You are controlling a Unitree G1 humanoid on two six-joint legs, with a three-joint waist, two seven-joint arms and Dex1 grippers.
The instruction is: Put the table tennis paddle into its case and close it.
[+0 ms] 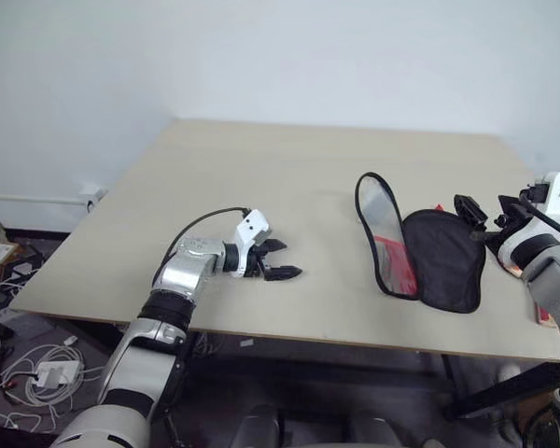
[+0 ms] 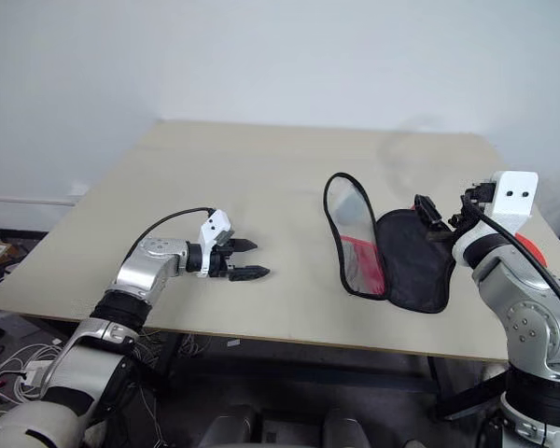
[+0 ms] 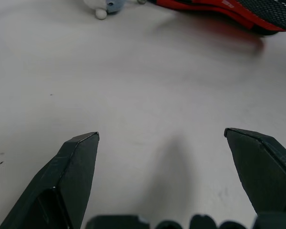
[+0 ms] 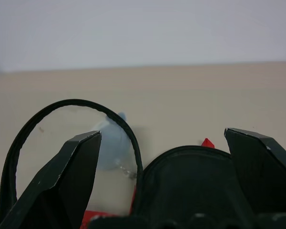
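Note:
The case (image 1: 420, 252) lies open on the right part of the table. One half stands up and shows its silvery lining (image 1: 385, 224); the black half (image 2: 413, 257) lies flat beside it. A patch of red (image 1: 395, 266) shows on the lower part of the standing half, and I cannot tell whether it is the table tennis paddle. The left wrist view shows the case's red face with black mesh (image 3: 238, 10) across the bare tabletop. My right gripper (image 1: 483, 217) hovers open just right of the black half, holding nothing. My left gripper (image 1: 289, 259) is open above the table, well left of the case.
A small pale grey rounded object (image 4: 112, 138) sits on the table (image 1: 261, 168) beyond the standing half. Something red (image 2: 532, 250) lies by the table's right edge, partly behind my right arm. Cables and a power strip (image 1: 51, 373) lie on the floor at the left.

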